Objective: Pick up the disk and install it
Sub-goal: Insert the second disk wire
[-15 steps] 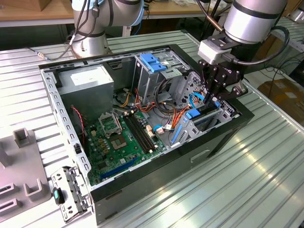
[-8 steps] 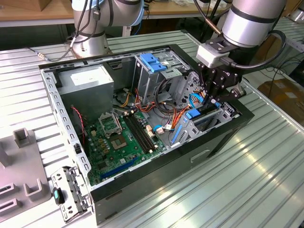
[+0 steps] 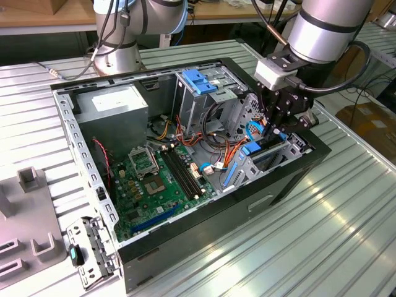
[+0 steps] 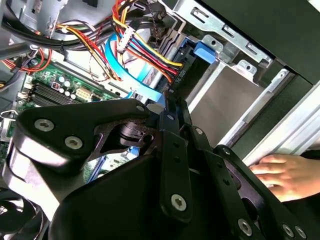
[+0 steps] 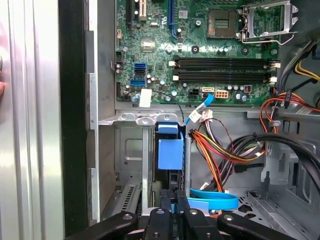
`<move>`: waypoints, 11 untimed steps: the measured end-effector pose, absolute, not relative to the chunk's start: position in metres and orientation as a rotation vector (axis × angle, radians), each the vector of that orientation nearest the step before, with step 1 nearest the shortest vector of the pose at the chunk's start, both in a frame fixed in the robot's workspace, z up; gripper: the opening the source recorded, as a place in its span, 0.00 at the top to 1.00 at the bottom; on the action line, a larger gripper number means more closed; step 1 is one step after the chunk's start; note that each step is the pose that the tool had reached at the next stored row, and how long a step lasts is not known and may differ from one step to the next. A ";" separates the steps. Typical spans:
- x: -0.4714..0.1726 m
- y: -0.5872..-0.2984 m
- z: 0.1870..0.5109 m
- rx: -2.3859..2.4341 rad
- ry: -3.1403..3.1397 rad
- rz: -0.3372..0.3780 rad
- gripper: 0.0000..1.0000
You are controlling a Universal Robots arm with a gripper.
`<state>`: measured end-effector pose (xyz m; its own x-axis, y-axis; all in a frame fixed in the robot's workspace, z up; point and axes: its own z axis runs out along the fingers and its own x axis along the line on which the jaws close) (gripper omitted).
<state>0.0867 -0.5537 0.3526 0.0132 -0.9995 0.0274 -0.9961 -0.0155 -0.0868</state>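
The ribbed metal table (image 3: 346,229) carried the open computer case (image 3: 185,247), its green motherboard (image 3: 158,185) flat on the floor. My gripper (image 3: 276,131) hung over the grey drive bay (image 5: 127,150) at the case's front, clenched on the disk (image 5: 170,147), which stood on edge partway in. A hand (image 4: 287,175) rested nearby.

In the exterior view the arm (image 3: 328,25) is cut off by the upper edge, and the gripper (image 3: 279,127) hides most of the disk (image 3: 252,148). In the second wrist view a hand (image 4: 287,175) is cut off at the right edge. The gripper's linkage (image 4: 175,165) hides its fingertips.
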 end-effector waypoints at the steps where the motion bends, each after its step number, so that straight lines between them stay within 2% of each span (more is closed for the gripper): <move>1: 0.087 -0.554 0.353 -2.201 2.170 -0.117 0.84; 11: 0.086 -0.561 0.352 -2.169 2.144 -0.066 0.84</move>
